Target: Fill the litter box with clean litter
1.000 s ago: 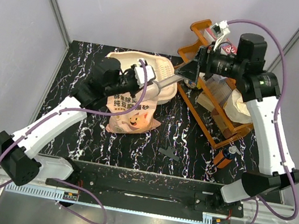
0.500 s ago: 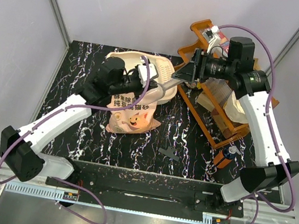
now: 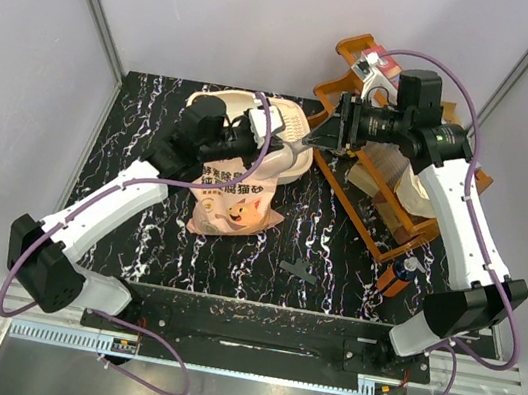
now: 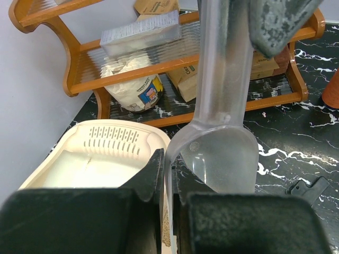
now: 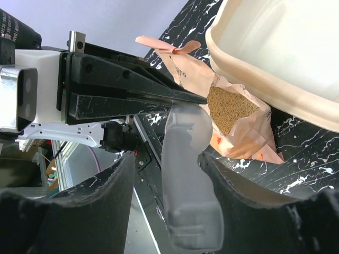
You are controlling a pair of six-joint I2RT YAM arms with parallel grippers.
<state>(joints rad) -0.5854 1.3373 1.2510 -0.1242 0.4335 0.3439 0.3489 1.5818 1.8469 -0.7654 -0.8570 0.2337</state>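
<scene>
Clear scoop (image 5: 185,180) between right tool (image 5: 167,159) jaws

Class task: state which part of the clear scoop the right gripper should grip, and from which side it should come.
Grip the handle of the clear scoop, near its free end, coming from the wooden rack side. The left gripper pinches its wide end, so the long narrow handle points toward the right gripper, whose jaws bracket it.
</scene>
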